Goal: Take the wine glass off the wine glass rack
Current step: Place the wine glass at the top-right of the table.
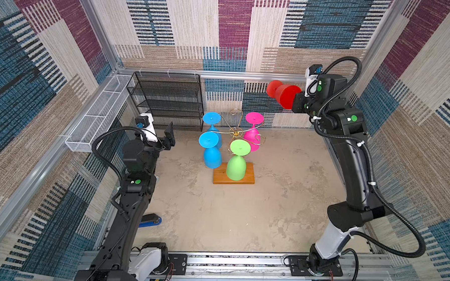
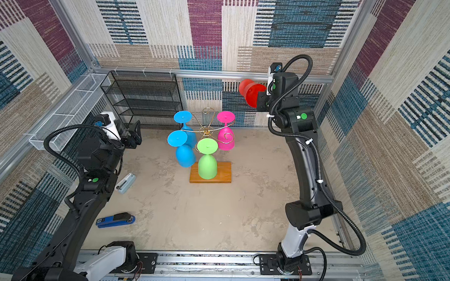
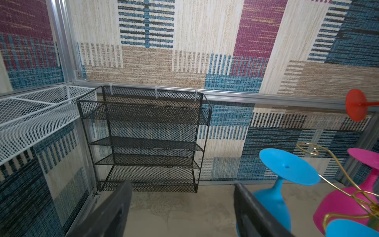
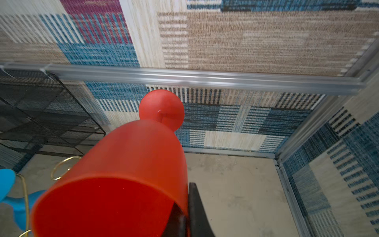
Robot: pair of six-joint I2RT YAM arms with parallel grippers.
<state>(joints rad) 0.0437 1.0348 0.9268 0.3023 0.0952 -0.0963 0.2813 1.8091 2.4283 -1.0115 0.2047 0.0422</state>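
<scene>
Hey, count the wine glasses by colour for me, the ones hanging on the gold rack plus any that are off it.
Blue wine glasses: 2
Green wine glass: 1
Pink wine glass: 1
Red wine glass: 1
Total: 5

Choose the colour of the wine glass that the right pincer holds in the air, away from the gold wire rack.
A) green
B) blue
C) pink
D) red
D: in a top view the right pincer is shut on the rim of the red wine glass, which it holds high and to the side of the wine glass rack.
</scene>
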